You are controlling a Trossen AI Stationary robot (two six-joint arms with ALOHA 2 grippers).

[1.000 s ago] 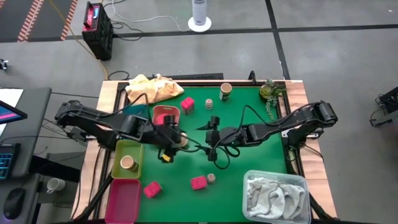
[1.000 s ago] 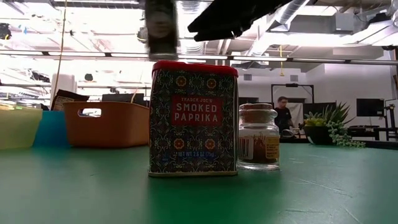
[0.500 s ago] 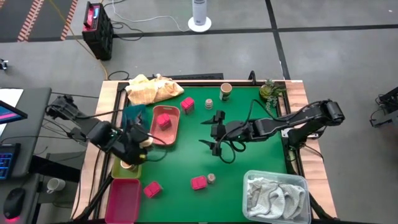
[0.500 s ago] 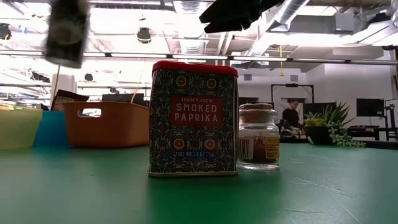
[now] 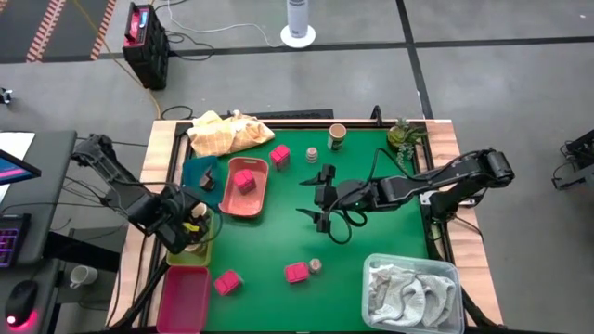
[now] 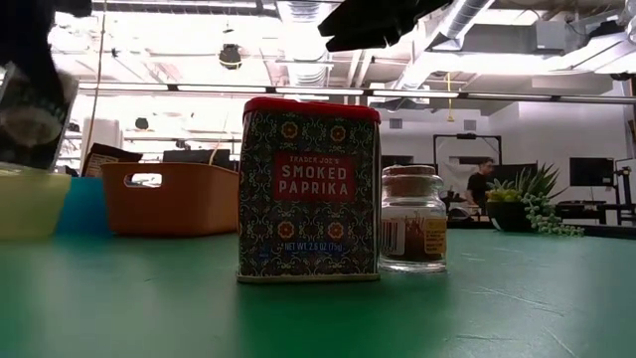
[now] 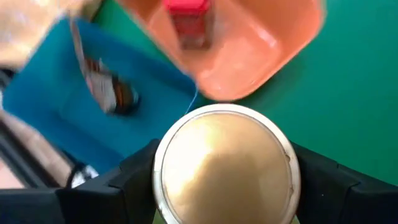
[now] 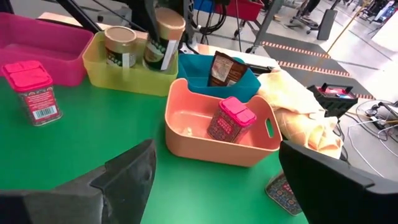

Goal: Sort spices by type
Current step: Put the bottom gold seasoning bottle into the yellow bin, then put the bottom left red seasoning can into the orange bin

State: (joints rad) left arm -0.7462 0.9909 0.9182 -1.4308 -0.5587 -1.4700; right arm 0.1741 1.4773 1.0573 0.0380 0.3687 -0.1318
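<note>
Left claw (image 5: 192, 232) clamps a tan-lidded spice jar (image 7: 227, 165) above the lime tray (image 8: 127, 78), beside the jar (image 8: 120, 46) already inside. Good practice: lower it upright into the free space before release. Right claw (image 5: 320, 197) waits empty, jaws wide, over mid-desk (image 5: 371, 241).

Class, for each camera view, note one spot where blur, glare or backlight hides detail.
Low view: ceiling lights glare, arm overhead is silhouette, jar at left smeared. Left wrist view: tan lid soft, teal tray blurred. Right wrist view: the right gripper's fingers out of focus.
</note>
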